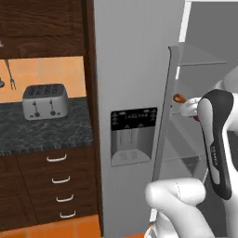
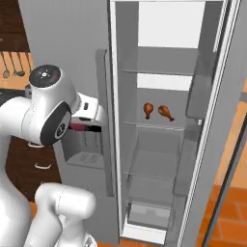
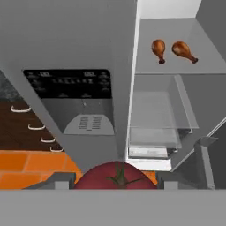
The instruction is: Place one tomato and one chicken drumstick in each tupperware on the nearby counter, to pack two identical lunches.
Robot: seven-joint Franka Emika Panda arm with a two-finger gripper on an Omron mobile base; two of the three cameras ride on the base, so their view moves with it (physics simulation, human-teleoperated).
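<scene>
My gripper (image 3: 116,182) is shut on a red tomato (image 3: 117,176) with a green stem, held in front of the open fridge. From the right base view the tomato (image 2: 77,127) shows as a red sliver in the gripper (image 2: 87,128), just left of the fridge door edge. Two brown-orange chicken drumsticks (image 3: 158,49) (image 3: 183,50) lie side by side on a middle fridge shelf (image 2: 154,126), ahead of the gripper and apart from it. In the left base view one drumstick (image 1: 179,98) peeks past the door edge. The dark marbled counter (image 1: 42,130) lies to the left. The tupperware is out of view.
A steel toaster (image 1: 45,101) stands on the counter, above dark wooden drawers (image 1: 58,181). The grey fridge door with its dispenser panel (image 1: 132,135) stands between counter and open compartment. A second door (image 2: 217,120) hangs open on the right. The floor is orange tile.
</scene>
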